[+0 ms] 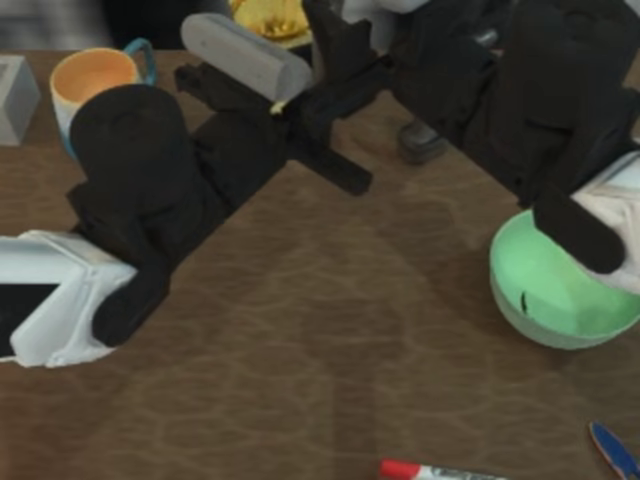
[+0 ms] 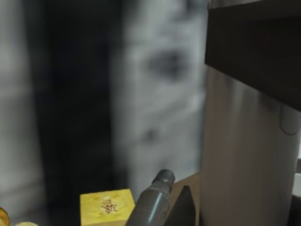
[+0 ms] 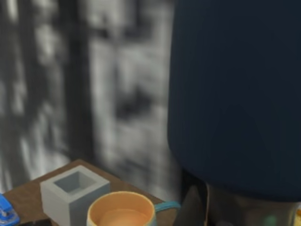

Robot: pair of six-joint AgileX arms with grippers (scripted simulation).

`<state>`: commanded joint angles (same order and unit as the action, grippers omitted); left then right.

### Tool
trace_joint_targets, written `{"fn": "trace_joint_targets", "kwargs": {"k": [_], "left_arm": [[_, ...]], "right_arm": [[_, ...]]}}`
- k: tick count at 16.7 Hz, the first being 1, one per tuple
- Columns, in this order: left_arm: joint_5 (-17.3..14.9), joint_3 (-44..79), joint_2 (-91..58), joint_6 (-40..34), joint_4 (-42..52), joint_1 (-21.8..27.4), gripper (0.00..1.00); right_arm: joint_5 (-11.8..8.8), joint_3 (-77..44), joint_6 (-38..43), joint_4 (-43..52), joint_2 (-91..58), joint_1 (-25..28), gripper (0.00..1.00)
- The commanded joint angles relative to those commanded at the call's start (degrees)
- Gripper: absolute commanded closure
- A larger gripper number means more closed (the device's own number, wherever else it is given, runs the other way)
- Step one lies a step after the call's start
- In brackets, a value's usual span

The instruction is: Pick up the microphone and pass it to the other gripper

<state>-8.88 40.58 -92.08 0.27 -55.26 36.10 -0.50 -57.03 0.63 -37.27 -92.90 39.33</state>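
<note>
At 12 o'clock by the table's (image 1: 330,330) far edge, the microphone (image 1: 245,55) hangs off the surface, grey handle slanting toward 10 o'clock, with the left gripper (image 1: 265,105) and right gripper (image 1: 335,70) both crowded against it; whether either is clamped cannot be told. Edges are cluttered: orange cup (image 1: 95,78) and grey box (image 1: 15,95) at 10, green bowl (image 1: 560,290) at 3, red marker (image 1: 430,472) at 6. The brown wood centre lies open, and a blurred grey wall sits behind.

Orange mug (image 1: 95,78), green bowl (image 1: 555,290), grey box (image 3: 74,192), marker (image 1: 430,471).
</note>
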Motion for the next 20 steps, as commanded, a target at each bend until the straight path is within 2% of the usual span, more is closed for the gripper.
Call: {"fn": "trace_joint_targets", "kwargs": {"k": [1,14,20], "left_arm": [[0.0,0.0,0.0,0.0,0.0,0.0,1.00],[0.0,0.0,0.0,0.0,0.0,0.0,1.00],[0.0,0.0,0.0,0.0,0.0,0.0,1.00]], "right_arm": [[0.0,0.0,0.0,0.0,0.0,0.0,0.00],[0.0,0.0,0.0,0.0,0.0,0.0,0.98],[0.0,0.0,0.0,0.0,0.0,0.0,1.00]]}}
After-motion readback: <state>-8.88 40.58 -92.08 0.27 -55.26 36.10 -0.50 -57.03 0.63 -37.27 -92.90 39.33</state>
